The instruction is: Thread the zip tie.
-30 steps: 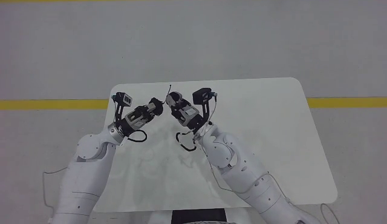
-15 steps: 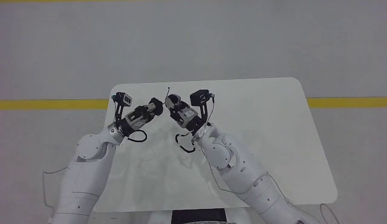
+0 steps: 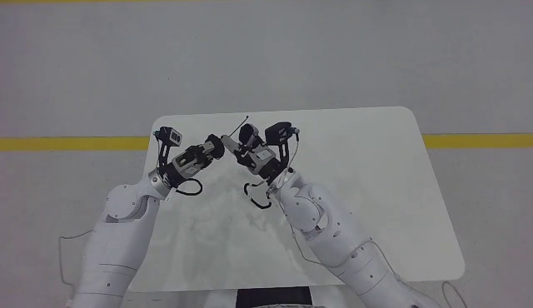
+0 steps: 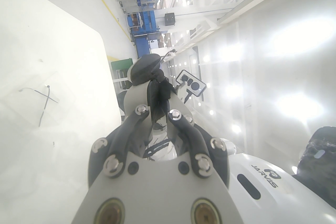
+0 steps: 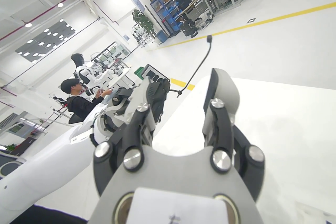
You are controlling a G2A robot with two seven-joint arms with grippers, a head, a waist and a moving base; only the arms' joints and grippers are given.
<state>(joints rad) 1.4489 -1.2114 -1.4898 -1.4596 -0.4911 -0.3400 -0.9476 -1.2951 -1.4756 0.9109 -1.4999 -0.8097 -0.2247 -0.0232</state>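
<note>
A thin black zip tie point(image 5: 199, 65) rises at a slant with its small square head at the upper end. Its lower end is pinched in my left gripper point(image 5: 157, 95), which is shut on it. In the top view the tie point(image 3: 242, 126) pokes up above the two grippers, which meet over the far left part of the white table point(image 3: 375, 191). My left gripper point(image 3: 218, 146) faces my right gripper point(image 3: 241, 147). My right gripper point(image 5: 182, 76) is open, one finger point(image 5: 147, 94) close beside the left gripper, the other point(image 5: 220, 88) apart from the tie.
A clear bag with spare black ties point(image 4: 39, 101) lies flat on the table below the right arm. The table's right half point(image 3: 391, 225) is bare. A yellow floor line point(image 3: 466, 141) runs behind the table.
The tie's upper end has swung from nearly upright to leaning right. My right gripper has opened beside it. The left arm has held still.
</note>
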